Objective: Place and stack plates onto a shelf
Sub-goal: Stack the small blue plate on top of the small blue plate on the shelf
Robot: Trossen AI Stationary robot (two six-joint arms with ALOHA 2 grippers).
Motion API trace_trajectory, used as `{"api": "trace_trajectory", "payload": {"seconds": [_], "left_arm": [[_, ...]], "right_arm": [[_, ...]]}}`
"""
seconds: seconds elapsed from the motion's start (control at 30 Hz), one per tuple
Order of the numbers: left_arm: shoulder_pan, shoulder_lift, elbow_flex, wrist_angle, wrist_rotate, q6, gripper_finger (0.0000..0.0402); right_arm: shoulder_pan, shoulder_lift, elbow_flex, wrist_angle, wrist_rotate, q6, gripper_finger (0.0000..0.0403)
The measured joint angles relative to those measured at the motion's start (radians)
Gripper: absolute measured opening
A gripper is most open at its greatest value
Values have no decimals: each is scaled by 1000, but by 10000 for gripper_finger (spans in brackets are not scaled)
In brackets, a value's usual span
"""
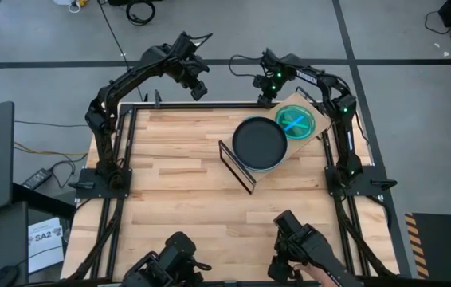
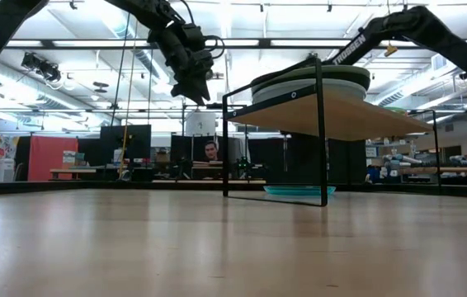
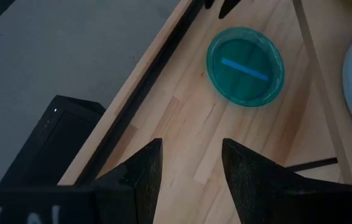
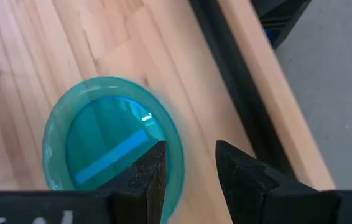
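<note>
Bare wood-plank tabletop (image 2: 217, 247) fills the low view foreground, nothing on it up close. Shelf (image 1: 301, 102) sits toward the far right corner of the tabletop, turned at an angle, wooden board on black wire frame (image 2: 320, 132). On the shelf: plate stack (image 1: 260, 143), black plate on top, paler rims showing under it at the edge. Low view shows stack (image 2: 310, 82) as layered rims, pale and dark. Teal plate (image 1: 296, 122) lies just beside the stack on the side toward the far table edge; in the low view a teal plate (image 2: 298, 190) lies on the tabletop under the shelf board, with a light blue stripe across its middle (image 4: 111, 155).

Room: grey floor, cables, dark monitor left of table; a person seated behind the shelf in the low view.

Left gripper (image 3: 191, 165) raised near the far table edge, left of the shelf, fingers apart, holding nothing. Right gripper (image 4: 191, 165) above the teal plate near the shelf's far corner, fingers apart, empty, not touching the plate.
</note>
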State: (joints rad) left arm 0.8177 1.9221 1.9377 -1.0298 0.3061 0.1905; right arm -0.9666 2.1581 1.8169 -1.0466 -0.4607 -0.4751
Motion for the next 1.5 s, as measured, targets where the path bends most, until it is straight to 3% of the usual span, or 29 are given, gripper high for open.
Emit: {"api": "trace_trajectory", "payload": {"seconds": [0.37,1.5], "left_arm": [[0,0,0,0,0,0,172],[0,0,0,-2,0,6,172]], "right_arm": [[35,0,-96,48,-10,-5,143],[96,-1,-99,57,63,-26,143]]}}
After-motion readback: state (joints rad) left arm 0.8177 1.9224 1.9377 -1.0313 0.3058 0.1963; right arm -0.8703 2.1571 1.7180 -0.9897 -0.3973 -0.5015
